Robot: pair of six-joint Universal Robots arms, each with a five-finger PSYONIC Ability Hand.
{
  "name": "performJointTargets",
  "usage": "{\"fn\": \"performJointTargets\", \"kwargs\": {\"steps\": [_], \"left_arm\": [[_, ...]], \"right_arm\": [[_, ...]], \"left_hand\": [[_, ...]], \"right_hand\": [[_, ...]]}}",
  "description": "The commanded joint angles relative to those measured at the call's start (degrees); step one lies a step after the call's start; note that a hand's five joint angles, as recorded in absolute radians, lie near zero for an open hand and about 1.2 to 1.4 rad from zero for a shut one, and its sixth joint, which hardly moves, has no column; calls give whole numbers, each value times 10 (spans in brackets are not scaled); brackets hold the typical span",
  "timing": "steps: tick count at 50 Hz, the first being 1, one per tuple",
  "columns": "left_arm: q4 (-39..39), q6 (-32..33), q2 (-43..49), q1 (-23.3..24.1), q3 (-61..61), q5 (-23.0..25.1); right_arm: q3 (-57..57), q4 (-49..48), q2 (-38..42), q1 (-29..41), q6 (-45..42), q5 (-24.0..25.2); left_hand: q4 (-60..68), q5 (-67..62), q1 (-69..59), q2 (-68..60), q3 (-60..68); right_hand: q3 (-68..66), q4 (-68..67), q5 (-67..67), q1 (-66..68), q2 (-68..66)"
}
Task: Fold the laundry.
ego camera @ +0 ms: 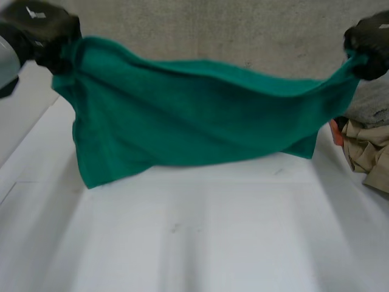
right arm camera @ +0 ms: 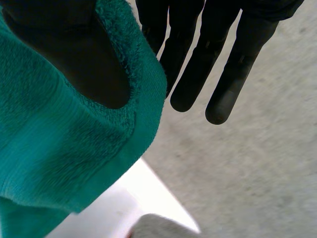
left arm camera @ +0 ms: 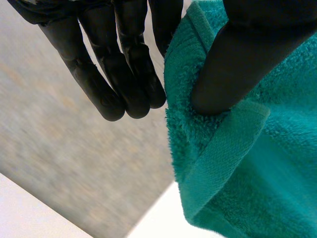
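A green towel hangs stretched in the air above the white table, its lower edge sagging toward the tabletop. My left hand grips one upper corner and my right hand grips the other. In the left wrist view the thumb presses the towel's hemmed corner against a finger hidden behind the cloth, while the other fingers stay straight beside it. In the right wrist view the thumb pinches the towel the same way, with the remaining fingers straight alongside.
A pile of laundry lies at the table's right edge: a grey cloth, a beige garment and something orange. Grey floor lies beyond the table's far edge.
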State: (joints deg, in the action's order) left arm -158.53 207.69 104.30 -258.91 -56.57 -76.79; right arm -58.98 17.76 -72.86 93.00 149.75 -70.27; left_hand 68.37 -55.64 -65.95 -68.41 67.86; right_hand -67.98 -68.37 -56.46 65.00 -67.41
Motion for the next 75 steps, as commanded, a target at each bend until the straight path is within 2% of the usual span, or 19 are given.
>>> {"fn": "performJointTargets", "kwargs": {"steps": [1, 7, 9, 12, 14, 17, 19, 20, 24, 34, 39, 48, 51, 53, 54, 55, 64, 69, 75], "left_arm": [[17, -6, 154, -2, 53, -8], [-4, 25, 275, 10, 199, -6], [-27, 35, 308, 18, 286, -9], [-67, 31, 310, 22, 365, -16], [-124, 14, 295, 25, 414, -24], [-220, -31, 270, 25, 409, -37], [-255, -52, 259, 24, 387, -40], [-283, -69, 246, 23, 357, -40], [-309, -96, 223, 17, 260, -29], [-317, -81, 233, -2, 44, 16], [-301, -33, 274, -11, -35, 20], [-210, 68, 311, -18, -66, -13], [-188, 84, 318, -15, -63, -31], [-183, 87, 318, -14, -61, -38], [-183, 86, 318, -14, -61, -44], [-184, 86, 318, -14, -61, -47], [-190, 71, 322, -12, -66, -62], [-188, 49, 318, 11, -78, -56], [-187, 33, 315, 35, -80, -62]], "right_arm": [[23, -33, 112, 38, -23, -36], [128, -162, 209, 64, 4, -95], [175, -259, 233, 68, 35, -116], [198, -375, 238, 67, 86, -132], [195, -493, 229, 64, 144, -151], [172, -618, 212, 59, 206, -180], [153, -637, 200, 59, 219, -186], [135, -633, 188, 61, 221, -183], [77, -584, 164, 65, 219, -160], [-77, -458, 163, 60, 219, -94], [-140, -404, 209, 65, 192, -61], [-151, -312, 256, 68, 71, -55], [-145, -298, 255, 68, 53, -56], [-143, -294, 252, 67, 53, -56], [-143, -292, 248, 66, 55, -56], [-144, -292, 245, 66, 56, -56], [-163, -289, 225, 67, 53, -56], [-165, -291, 220, 68, 49, -57], [-165, -289, 220, 67, 44, -58]], "left_hand": [[116, -144, -140, -116, 121], [116, -144, -140, -116, 121], [116, -144, -140, -116, 121], [116, -144, -140, -116, 121], [116, -144, -140, -116, 121], [116, -144, -140, -116, 121], [116, -144, -140, -116, 121], [116, -144, -140, -116, 121], [116, -144, -140, -116, 121], [116, -144, -140, -116, 121], [116, -144, -140, -116, 121], [86, -114, -110, -86, 91], [6, -33, -30, -5, 11], [-95, 68, 71, 95, -90], [-190, 163, 166, 191, -185], [-218, 191, 194, 218, -213], [-299, 272, 275, 299, -294], [-405, 377, 381, 405, -400], [-459, 432, 435, 459, -454]], "right_hand": [[-120, -116, -135, 150, -126], [-120, -116, -135, 150, -126], [-120, -116, -135, 150, -126], [-120, -116, -135, 150, -126], [-120, -116, -135, 150, -126], [-120, -116, -135, 150, -126], [-120, -116, -135, 150, -126], [-120, -116, -135, 150, -126], [-120, -116, -135, 150, -126], [-120, -116, -135, 150, -126], [-120, -116, -135, 150, -126], [-120, -116, -135, 150, -126], [-120, -116, -135, 150, -126], [-120, -116, -135, 150, -126], [-120, -116, -135, 150, -126], [-120, -116, -135, 150, -126], [-120, -116, -135, 150, -126], [-120, -116, -135, 150, -126], [-120, -116, -135, 150, -126]]}}
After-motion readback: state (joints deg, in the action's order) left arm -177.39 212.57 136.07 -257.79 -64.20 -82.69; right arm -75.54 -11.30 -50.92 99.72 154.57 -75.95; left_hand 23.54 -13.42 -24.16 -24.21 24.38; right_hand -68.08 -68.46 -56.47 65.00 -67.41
